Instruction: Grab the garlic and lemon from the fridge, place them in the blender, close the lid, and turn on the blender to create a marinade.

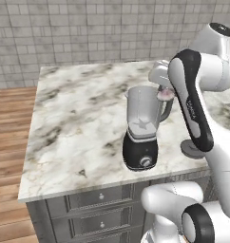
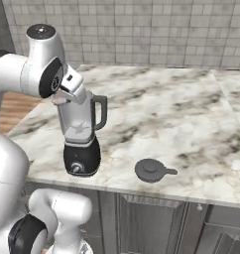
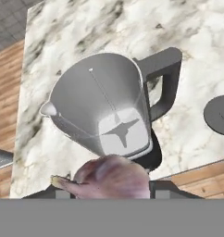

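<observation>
The blender [image 1: 141,142] stands near the counter's front edge, with a black base, a round dial and a clear jar [image 3: 97,99] that is open on top. Only the blades show inside the jar. My gripper [image 1: 163,88] hangs just above the jar's rim, shut on the pinkish-white garlic [image 3: 111,177]. The garlic [image 2: 59,99] sits at the jar's upper edge in the right base view. The dark round lid [image 2: 150,170] lies flat on the counter beside the blender [image 2: 81,136], also seen as the lid [image 3: 220,115]. The lemon and the fridge are out of view.
The marble counter [image 1: 79,118] stretches wide to the left of the blender and ends at a tiled wall [image 1: 88,28]. Grey drawers [image 1: 100,195] sit under its front edge. Wood floor [image 1: 10,142] lies beyond the counter's left end.
</observation>
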Tool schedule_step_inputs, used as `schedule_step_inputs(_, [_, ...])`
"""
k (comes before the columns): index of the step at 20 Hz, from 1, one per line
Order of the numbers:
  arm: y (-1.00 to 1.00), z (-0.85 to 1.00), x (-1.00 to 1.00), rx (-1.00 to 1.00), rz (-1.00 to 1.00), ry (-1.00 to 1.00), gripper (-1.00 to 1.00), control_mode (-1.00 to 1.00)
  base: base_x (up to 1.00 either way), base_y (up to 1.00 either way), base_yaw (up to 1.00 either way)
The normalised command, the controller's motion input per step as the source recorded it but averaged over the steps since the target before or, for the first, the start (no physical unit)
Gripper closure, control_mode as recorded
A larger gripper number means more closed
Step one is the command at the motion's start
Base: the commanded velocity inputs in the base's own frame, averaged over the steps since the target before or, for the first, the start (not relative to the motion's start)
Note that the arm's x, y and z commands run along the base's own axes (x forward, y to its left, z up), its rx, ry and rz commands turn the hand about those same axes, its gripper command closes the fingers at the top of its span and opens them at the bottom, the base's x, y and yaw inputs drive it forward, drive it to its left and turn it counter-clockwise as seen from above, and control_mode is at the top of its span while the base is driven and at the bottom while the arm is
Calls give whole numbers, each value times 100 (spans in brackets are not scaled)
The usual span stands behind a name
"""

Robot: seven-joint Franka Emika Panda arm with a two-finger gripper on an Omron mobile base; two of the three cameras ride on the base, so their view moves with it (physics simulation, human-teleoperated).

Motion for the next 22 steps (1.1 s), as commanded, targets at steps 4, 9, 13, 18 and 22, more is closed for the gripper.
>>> schedule_step_inputs(4, [9,-26,90,0,5,15,100,-100,0,0,0])
schedule_step_inputs(9, [16,-17,80,0,2,9,100,-100,0,0,0])
schedule_step_inputs(13, [15,-19,60,-1,0,1,100,-100,0,0,0])
schedule_step_inputs(18, [0,-63,25,-5,0,0,100,-100,0,0,0])
schedule_step_inputs(22, [0,-56,24,-4,0,-2,100,-100,0,0,0])
